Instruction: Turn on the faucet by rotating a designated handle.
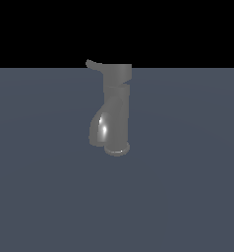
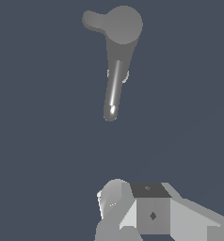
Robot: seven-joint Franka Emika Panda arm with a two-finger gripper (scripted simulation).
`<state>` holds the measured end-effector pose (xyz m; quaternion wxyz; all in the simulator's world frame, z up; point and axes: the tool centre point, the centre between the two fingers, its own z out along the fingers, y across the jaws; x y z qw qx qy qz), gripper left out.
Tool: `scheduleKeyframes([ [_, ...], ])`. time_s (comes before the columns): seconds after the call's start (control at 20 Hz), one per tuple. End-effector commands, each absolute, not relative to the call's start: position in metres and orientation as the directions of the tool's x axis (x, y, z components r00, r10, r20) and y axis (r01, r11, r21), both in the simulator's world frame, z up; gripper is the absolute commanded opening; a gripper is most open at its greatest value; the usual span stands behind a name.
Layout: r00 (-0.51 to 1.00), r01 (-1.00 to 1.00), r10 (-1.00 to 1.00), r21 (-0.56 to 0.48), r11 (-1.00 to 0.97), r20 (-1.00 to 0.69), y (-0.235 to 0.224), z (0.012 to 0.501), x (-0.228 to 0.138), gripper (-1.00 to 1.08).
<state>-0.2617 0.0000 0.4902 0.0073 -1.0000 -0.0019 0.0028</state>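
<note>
The grey metal faucet (image 1: 117,106) stands upright on its round base ring, and its curved spout (image 1: 100,129) bulges low toward the exterior view's left. The thin handle (image 1: 93,63) sticks out of the wider top cap toward the exterior view's left, tip slightly upturned. The wrist view looks down on the faucet (image 2: 115,84), with the handle (image 2: 92,20) jutting from the round cap (image 2: 125,24). Only part of my white gripper (image 2: 132,204) shows at that view's edge, well apart from the faucet. It holds nothing that I can see. The gripper is out of the exterior view.
The faucet stands on a flat blue-grey surface (image 1: 188,187) that runs to a black background. Nothing else is in view.
</note>
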Motion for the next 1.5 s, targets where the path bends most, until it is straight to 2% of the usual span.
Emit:
scheduleKeyframes([
  [0.0,1.000,0.004,0.004,-0.015,-1.000,-0.005,0.000,0.490,-0.262,-1.00],
  [0.4,0.999,0.033,0.033,-0.027,-0.999,-0.017,0.019,0.488,-0.257,-1.00],
  [0.8,1.000,0.020,0.021,-0.028,-0.999,-0.018,0.020,0.488,-0.254,-1.00],
  [1.45,0.986,-0.165,-0.165,-0.031,-0.986,-0.023,0.023,0.482,-0.218,-1.00],
])
